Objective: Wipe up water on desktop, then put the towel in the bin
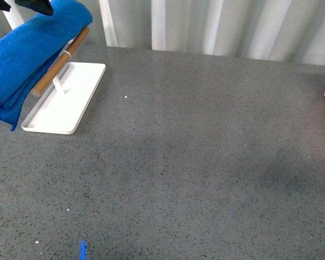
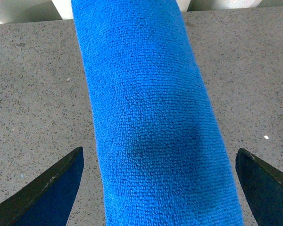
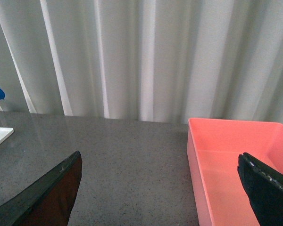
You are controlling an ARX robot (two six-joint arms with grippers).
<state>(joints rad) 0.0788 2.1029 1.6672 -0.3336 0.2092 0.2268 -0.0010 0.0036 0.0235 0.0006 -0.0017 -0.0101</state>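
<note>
The towel (image 1: 27, 49) hangs over a rod (image 1: 55, 66) above the tray (image 1: 59, 111), far left on the desk (image 1: 195, 162). The left end effector (image 2: 159, 151) is spread, 1 finger on either side of the towel. The right end effector (image 3: 159, 155), also spread, faces the bin (image 3: 233, 121) at the right edge. A wide stretch of desk lies between.

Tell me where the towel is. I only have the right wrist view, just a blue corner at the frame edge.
Observer: The towel is draped over the wooden rod of a rack standing in the white tray, back left on the desktop.
Operator: Left gripper on it?
Observer: Left gripper is open and straddles the towel. Desktop shows between its fingers and the cloth.
Operator: Water visible?
Observer: Front view shows no distinct puddle, only faint darker patches. I cannot tell.
</note>
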